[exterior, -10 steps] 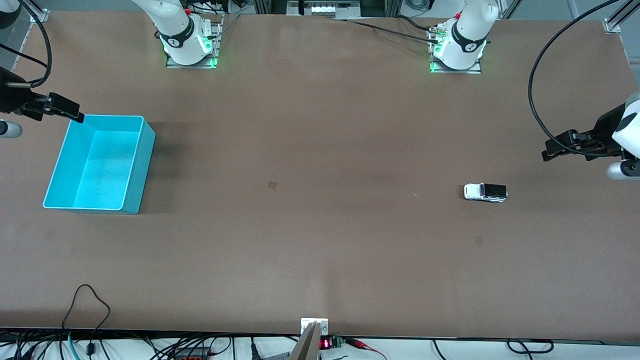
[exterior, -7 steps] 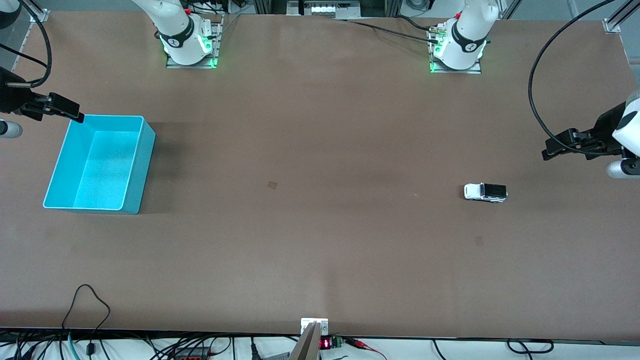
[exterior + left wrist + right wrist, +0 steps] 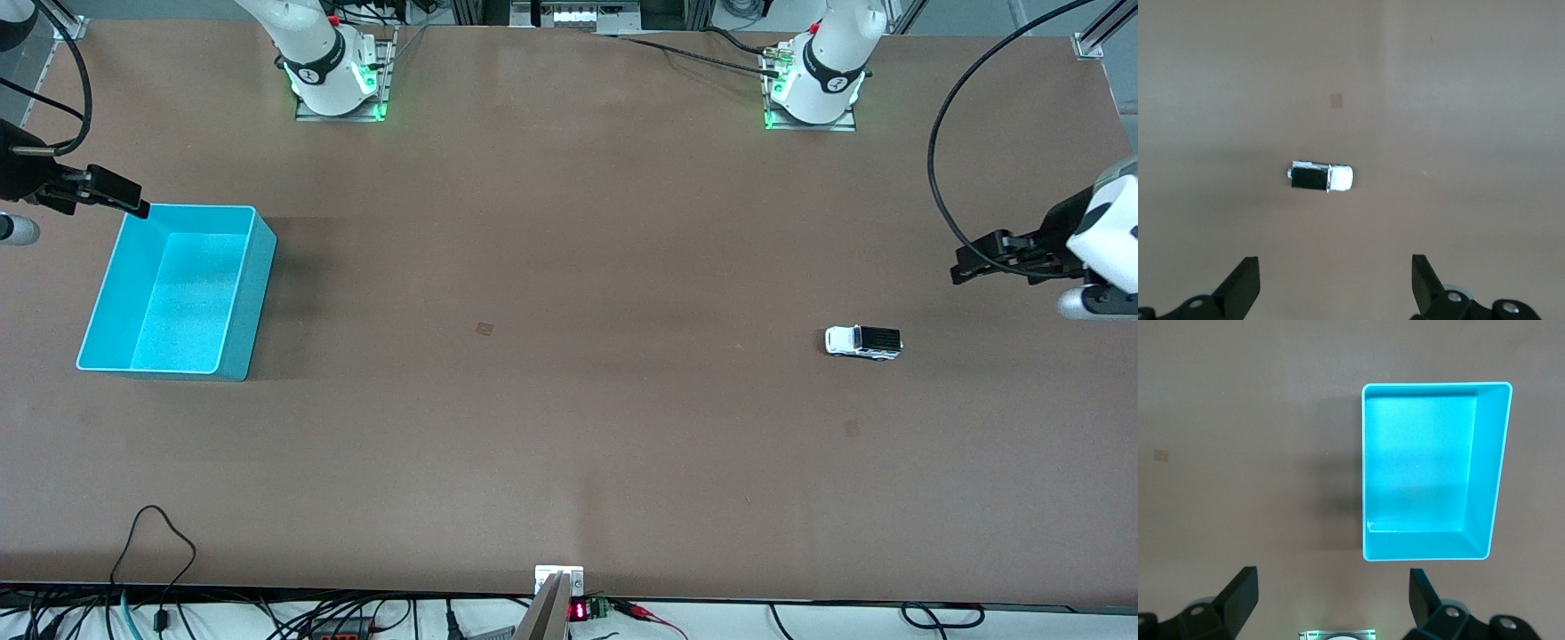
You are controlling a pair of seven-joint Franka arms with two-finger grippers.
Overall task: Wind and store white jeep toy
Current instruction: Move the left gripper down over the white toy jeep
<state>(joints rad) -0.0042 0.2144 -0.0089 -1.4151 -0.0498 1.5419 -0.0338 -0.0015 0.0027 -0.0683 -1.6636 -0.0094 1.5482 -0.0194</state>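
Brown table point(image 3: 569, 267) bears white jeep toy point(image 3: 863, 342), teal bin point(image 3: 178, 289)

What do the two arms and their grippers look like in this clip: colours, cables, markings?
Both arms are glossy white with a black ring band near each base, which glows green. The left gripper and right gripper are black, with wedge-shaped black jaws. A black cable loops to each wrist. A pale grey cylinder sits beside each black gripper body.
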